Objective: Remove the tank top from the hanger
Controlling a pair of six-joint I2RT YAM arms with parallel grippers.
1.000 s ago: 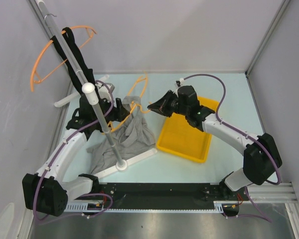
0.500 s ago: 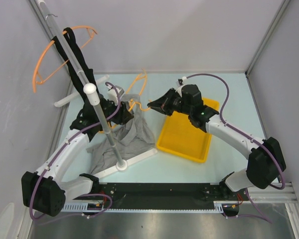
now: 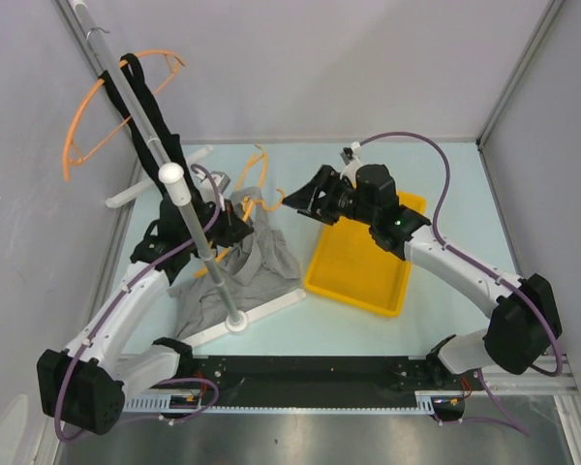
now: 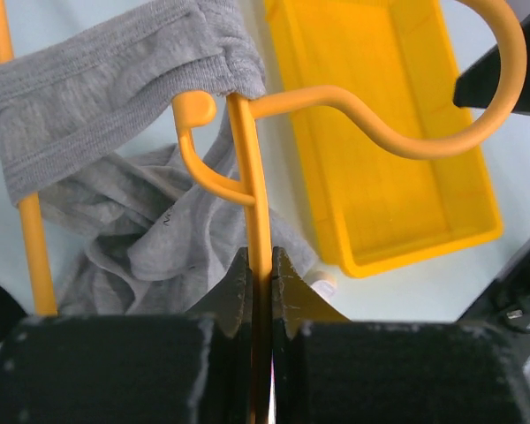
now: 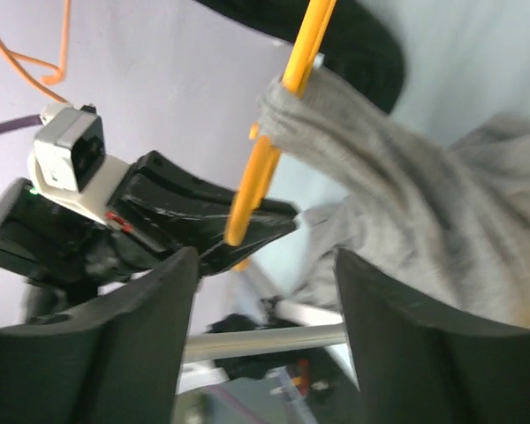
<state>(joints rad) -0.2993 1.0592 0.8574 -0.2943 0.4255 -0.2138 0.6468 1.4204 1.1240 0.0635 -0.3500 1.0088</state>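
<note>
The grey tank top (image 3: 255,267) lies crumpled on the table by the rack base. One strap (image 4: 106,84) is still looped over the orange hanger (image 4: 258,177). My left gripper (image 4: 261,265) is shut on the hanger's straight bar, seen from above at left gripper (image 3: 236,221). The hanger's hook (image 4: 450,132) curves toward my right gripper (image 3: 293,201), which stands open beside it with nothing between its fingers. In the right wrist view the right gripper (image 5: 265,261) faces the hanger (image 5: 263,163), the tank top (image 5: 406,203) and the left gripper's fingers (image 5: 203,216).
A yellow tray (image 3: 359,266) sits on the table under the right arm. A tilted metal rack pole with a white knob (image 3: 172,173) crosses above the left arm. A second orange hanger (image 3: 87,126) with a black garment (image 3: 147,97) hangs on it at the back left.
My left gripper has closed on the hanger's bar. My right gripper, shut at the hook before, has opened and let go. The hanger has shifted slightly left.
</note>
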